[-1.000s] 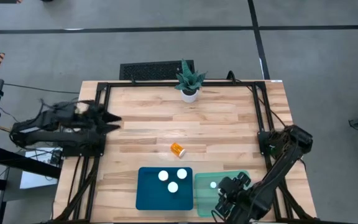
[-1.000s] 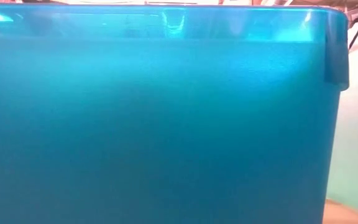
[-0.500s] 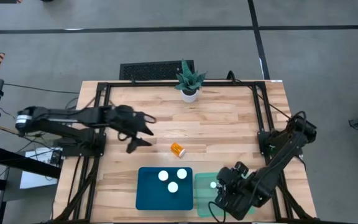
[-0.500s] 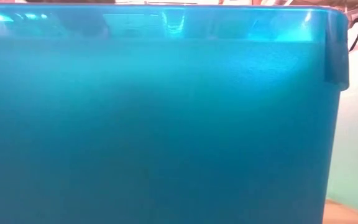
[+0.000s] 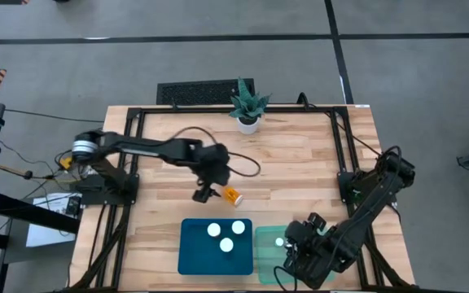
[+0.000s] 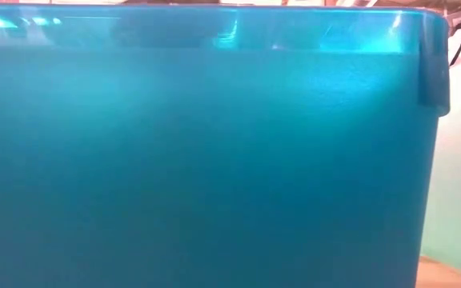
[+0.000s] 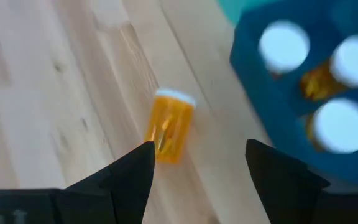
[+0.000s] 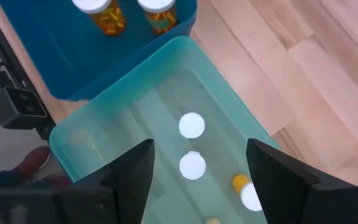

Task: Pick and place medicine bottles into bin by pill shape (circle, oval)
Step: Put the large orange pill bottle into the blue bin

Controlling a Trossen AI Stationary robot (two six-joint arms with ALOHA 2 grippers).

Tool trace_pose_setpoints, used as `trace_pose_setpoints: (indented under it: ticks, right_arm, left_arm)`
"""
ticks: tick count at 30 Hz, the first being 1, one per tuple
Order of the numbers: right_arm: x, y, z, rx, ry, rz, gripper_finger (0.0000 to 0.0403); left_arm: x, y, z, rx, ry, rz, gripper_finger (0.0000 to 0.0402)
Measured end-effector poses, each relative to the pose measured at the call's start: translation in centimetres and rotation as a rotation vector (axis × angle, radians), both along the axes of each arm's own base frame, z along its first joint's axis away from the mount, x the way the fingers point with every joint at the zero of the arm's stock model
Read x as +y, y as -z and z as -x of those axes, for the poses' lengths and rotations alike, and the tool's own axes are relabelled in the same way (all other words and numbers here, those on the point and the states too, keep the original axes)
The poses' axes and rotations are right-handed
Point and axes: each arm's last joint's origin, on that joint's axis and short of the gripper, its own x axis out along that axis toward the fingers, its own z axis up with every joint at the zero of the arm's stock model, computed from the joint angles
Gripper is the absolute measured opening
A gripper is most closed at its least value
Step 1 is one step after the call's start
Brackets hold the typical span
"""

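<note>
One amber medicine bottle (image 5: 233,195) with a white cap lies on its side on the wood table; it also shows in the left wrist view (image 7: 169,124). My left gripper (image 5: 203,194) (image 7: 197,168) is open just left of it, touching nothing. The dark blue tray (image 5: 192,252) holds three upright bottles (image 5: 227,244). The mint tray (image 5: 267,264) (image 8: 104,124) holds several white-capped bottles (image 8: 191,124). My right gripper (image 5: 298,254) (image 8: 201,180) hangs open and empty over the mint tray. The low view shows only the blue tray's wall (image 6: 214,160).
A white pot with a green plant (image 5: 247,110) stands at the table's far edge, with a black grille (image 5: 195,91) behind it. A black frame (image 5: 137,122) runs along the table's sides. Bare wood lies between the plant and the lying bottle.
My left arm has swung out from the table's left edge toward the middle, and its gripper has come down beside the lying bottle. The bottle and both trays have stayed where they were.
</note>
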Motion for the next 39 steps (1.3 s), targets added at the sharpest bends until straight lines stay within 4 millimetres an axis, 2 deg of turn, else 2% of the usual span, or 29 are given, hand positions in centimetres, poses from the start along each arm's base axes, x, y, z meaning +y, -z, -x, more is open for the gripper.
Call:
trace_pose_setpoints:
  ticks: [7, 12, 25, 28, 35, 39]
  right_arm:
    - [0.3, 0.0, 0.3, 0.001, -0.014, -0.001, 0.0265]
    - [0.3, 0.0, 0.3, 0.002, -0.012, -0.002, 0.0265]
    - [0.4, 0.0, 0.4, 0.003, -0.017, 0.000, 0.0265]
    - [0.4, 0.0, 0.4, 0.003, -0.017, -0.001, 0.0265]
    - [0.4, 0.0, 0.4, 0.005, -0.018, 0.002, 0.0265]
    - [0.4, 0.0, 0.4, 0.006, -0.017, 0.004, 0.0265]
  left_arm:
    - [0.0, 3.6, -3.0, 0.171, 0.120, -0.078, 0.0285]
    - [-0.3, 4.4, -4.4, 0.156, 0.136, -0.172, 0.0301]
    - [0.0, 8.2, -5.6, 0.220, 0.175, -0.244, 0.0301]
    - [0.0, 8.6, -5.6, 0.228, 0.176, -0.244, 0.0285]
    - [0.2, 8.5, -5.8, 0.212, 0.170, -0.256, 0.0215]
    - [0.2, 9.3, -5.7, 0.245, 0.177, -0.236, 0.0185]
